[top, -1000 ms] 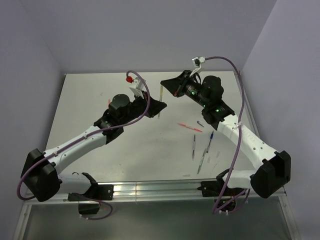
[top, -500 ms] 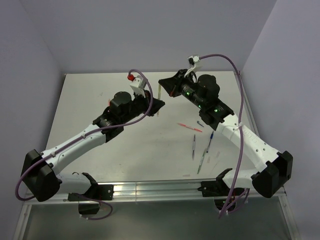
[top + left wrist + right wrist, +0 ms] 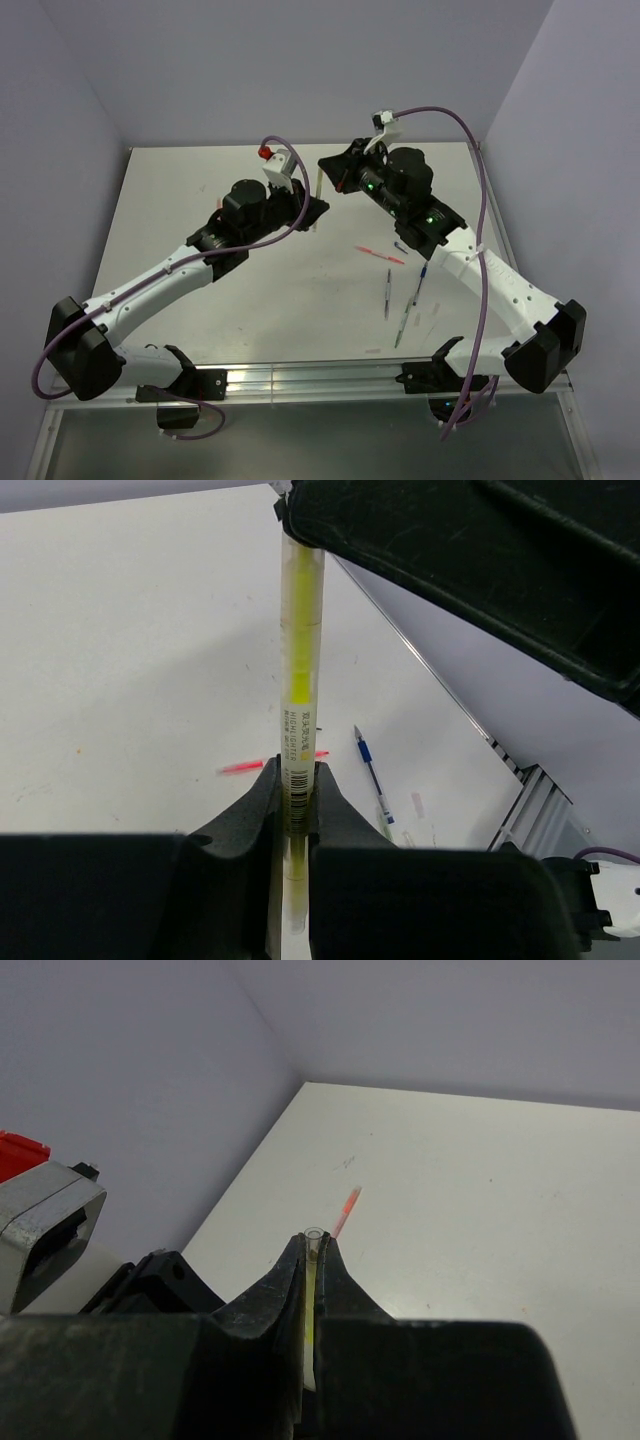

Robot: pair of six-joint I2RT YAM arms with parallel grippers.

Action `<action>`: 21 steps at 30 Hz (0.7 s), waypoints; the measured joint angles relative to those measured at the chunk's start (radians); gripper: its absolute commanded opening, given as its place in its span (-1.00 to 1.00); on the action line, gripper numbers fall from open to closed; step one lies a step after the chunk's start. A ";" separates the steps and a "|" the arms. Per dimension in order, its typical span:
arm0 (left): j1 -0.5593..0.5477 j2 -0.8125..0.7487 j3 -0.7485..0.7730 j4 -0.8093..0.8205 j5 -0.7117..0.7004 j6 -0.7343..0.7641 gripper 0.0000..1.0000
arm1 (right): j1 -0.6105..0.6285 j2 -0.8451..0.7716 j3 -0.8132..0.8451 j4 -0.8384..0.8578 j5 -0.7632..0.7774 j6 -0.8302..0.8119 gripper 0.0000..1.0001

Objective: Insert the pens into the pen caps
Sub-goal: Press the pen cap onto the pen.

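A yellow pen point(image 3: 318, 192) stands upright above the table between my two grippers. My left gripper point(image 3: 315, 212) is shut on its lower barrel; in the left wrist view the pen point(image 3: 298, 670) rises from the left gripper point(image 3: 296, 780) into the black body of the right one. My right gripper point(image 3: 328, 168) is shut on a clear pen cap point(image 3: 314, 1233) with yellow showing inside it, pinched in the right gripper point(image 3: 314, 1247). On the table lie a red-pink pen point(image 3: 380, 254), a grey pen point(image 3: 388, 293), a blue pen point(image 3: 420, 285) and a green-clear pen point(image 3: 403, 325).
A small dark cap point(image 3: 401, 247) lies beside the red-pink pen. Pale caps point(image 3: 418, 805) rest near the blue pen point(image 3: 368, 765). A short red-pink piece point(image 3: 345, 1210) lies on the far left of the table. Walls close the table on three sides.
My right gripper is still over the pen's top. The left arm has edged slightly forward. Both grips hold as before.
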 measured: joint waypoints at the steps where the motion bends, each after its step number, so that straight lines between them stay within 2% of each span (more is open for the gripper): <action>1: 0.000 0.002 0.000 0.000 0.000 0.000 -0.99 | 0.001 0.002 0.003 -0.006 0.006 -0.001 -1.00; 21: 0.000 0.004 0.000 -0.023 -0.023 -0.004 -0.99 | 0.014 0.045 0.076 -0.101 0.041 -0.007 -1.00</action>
